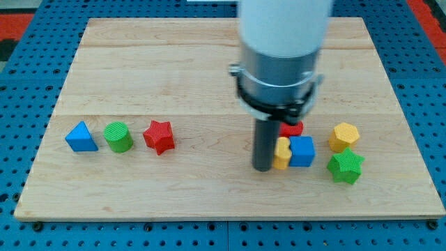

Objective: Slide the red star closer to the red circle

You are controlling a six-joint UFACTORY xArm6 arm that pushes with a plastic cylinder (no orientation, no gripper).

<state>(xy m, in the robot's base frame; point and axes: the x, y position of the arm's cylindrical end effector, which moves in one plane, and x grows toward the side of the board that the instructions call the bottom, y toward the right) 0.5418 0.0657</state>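
The red star lies at the view's left on the wooden board, next to a green cylinder and a blue triangle. The red circle is right of centre, partly hidden behind my arm, above a small yellow block and a blue cube. My tip rests on the board just left of the yellow block, far to the right of the red star.
A yellow hexagon and a green star lie at the view's right. The arm's white and grey body hides the board's upper middle. A blue perforated table surrounds the board.
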